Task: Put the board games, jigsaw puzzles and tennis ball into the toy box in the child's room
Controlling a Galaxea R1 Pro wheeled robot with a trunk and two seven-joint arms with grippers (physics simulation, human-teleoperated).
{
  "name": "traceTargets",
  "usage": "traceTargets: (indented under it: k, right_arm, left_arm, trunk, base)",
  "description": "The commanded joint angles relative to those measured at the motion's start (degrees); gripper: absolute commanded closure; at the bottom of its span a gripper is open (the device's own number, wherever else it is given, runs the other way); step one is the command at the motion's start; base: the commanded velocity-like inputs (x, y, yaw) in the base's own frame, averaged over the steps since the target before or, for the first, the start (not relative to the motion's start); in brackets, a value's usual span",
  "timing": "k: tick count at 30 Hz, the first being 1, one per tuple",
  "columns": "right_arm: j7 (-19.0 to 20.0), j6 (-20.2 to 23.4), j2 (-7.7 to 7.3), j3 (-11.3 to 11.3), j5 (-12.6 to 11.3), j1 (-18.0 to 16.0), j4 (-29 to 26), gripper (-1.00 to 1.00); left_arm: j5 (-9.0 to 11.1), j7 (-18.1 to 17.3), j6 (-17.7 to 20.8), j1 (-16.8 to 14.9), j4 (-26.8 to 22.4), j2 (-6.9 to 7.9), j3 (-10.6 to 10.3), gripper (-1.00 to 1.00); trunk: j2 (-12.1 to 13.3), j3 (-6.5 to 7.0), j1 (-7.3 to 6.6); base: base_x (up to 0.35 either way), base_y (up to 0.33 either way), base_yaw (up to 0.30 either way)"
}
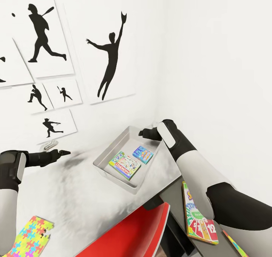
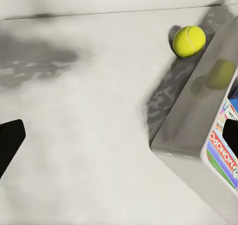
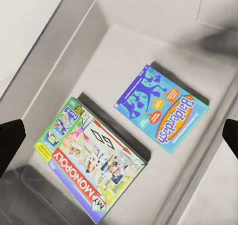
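Observation:
The grey toy box (image 1: 110,148) stands on the white table near the wall corner. Inside it lie a Monopoly board game (image 1: 125,165) (image 3: 91,160) and a blue Balderdash board game (image 1: 142,154) (image 3: 161,108). My right gripper (image 1: 145,133) (image 3: 119,140) hovers open over the box's far rim, nothing between its fingers. A yellow tennis ball (image 2: 189,40) rests on the table against the box's outer wall (image 2: 186,121). My left gripper (image 1: 62,152) (image 2: 119,140) is open above bare table, left of the box. A colourful jigsaw puzzle (image 1: 28,236) lies at the near left.
A third board game (image 1: 198,217) with coloured number cards lies on a grey surface at the lower right, partly under my right arm. A colourful flat edge (image 1: 235,245) shows beyond it. A red chair (image 1: 132,232) stands below the table. Silhouette posters (image 1: 109,49) hang on the wall.

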Motion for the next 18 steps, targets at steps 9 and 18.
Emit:
traceTargets:
  k: [9,18]
  right_arm:
    - [-0.6,0.0,0.00,0.1,-0.6,0.0,0.4,-1.00]
    - [-0.9,0.1,0.00,0.2,-0.6,0.0,1.6,-1.00]
  left_arm:
    - [-0.5,-0.5,0.3,-0.1,-0.2,-0.35,-0.2,-1.00]
    - [-0.6,-0.5,0.3,-0.1,-0.6,-2.75,-0.6,-1.00]
  trunk:
    - [-0.1,-0.12,0.04]
    - [-0.1,-0.12,0.04]
  base:
    - [0.000,0.000,0.000]
    - [0.000,0.000,0.000]
